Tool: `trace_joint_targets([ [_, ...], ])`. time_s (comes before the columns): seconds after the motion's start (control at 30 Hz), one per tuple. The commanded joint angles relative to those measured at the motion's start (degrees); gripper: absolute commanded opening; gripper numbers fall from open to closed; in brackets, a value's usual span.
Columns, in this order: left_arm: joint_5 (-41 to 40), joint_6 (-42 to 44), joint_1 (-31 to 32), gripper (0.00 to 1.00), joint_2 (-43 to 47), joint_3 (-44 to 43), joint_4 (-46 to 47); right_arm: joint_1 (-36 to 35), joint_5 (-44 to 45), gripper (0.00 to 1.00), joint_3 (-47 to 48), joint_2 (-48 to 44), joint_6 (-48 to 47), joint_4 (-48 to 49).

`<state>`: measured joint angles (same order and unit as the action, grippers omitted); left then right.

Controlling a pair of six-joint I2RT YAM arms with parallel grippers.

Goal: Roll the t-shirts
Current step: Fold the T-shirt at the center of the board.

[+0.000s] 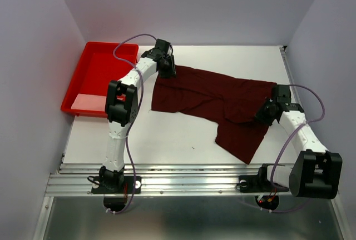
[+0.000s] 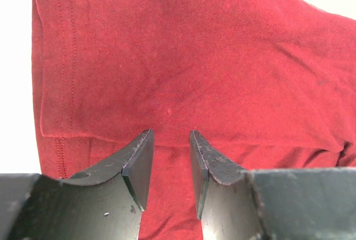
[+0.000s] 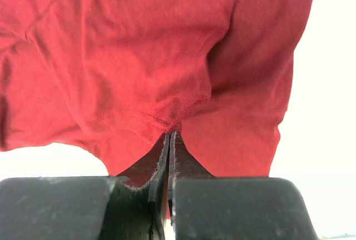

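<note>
A dark maroon t-shirt (image 1: 211, 98) lies spread and rumpled across the white table, one part trailing toward the near edge. My left gripper (image 1: 168, 73) is at the shirt's far left edge. In the left wrist view it (image 2: 169, 135) stands open just above the cloth (image 2: 194, 56), next to a stitched hem, with nothing pinched. My right gripper (image 1: 260, 116) is at the shirt's right side. The right wrist view shows its jaws (image 3: 169, 133) shut on a small fold of the fabric (image 3: 128, 56), which bunches at the tips.
A bright red plastic tray (image 1: 94, 65) sits at the back left, with a pale sheet (image 1: 89, 102) in its near corner. Grey walls close in the left, back and right. An aluminium rail (image 1: 183, 181) runs along the near edge by the arm bases.
</note>
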<state>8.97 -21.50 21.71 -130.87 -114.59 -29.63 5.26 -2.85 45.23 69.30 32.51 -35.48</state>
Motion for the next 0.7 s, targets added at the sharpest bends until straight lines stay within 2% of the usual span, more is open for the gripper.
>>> trace_joint_targets([
  [0.0,-0.2,0.5,0.2,0.43,1.6,-2.7,-0.2,-1.5,-5.0,0.01,0.6,-2.2,-0.3,-4.4],
  [0.17,-0.1,0.4,0.2,0.43,1.8,-2.8,-0.3,-2.0,-4.4,0.01,-0.1,-2.6,0.4,-6.4],
  [0.23,0.0,0.4,0.2,0.43,1.8,-2.9,-0.4,-2.0,-4.1,0.06,-0.5,-3.5,0.7,-7.6],
  [0.27,-0.1,0.4,0.2,0.43,1.8,-2.9,-0.5,-2.0,-3.7,0.16,-0.3,-3.6,0.9,-8.0],
  [0.3,-0.1,0.4,0.2,0.43,1.8,-3.0,-0.4,-2.0,-3.6,0.33,-0.2,-4.0,0.9,-8.5],
  [0.33,0.1,0.4,0.3,0.43,1.8,-3.0,-0.4,-2.0,-3.3,0.37,-0.1,-4.7,1.1,-8.8],
  [0.53,0.5,0.7,0.6,0.43,1.5,-3.4,-0.5,-2.0,3.9,0.36,4.3,-3.6,1.9,-8.2],
  [0.67,1.3,0.6,0.6,0.43,-0.2,-3.8,-0.2,-2.0,9.5,0.32,9.2,4.9,1.4,-4.1],
])
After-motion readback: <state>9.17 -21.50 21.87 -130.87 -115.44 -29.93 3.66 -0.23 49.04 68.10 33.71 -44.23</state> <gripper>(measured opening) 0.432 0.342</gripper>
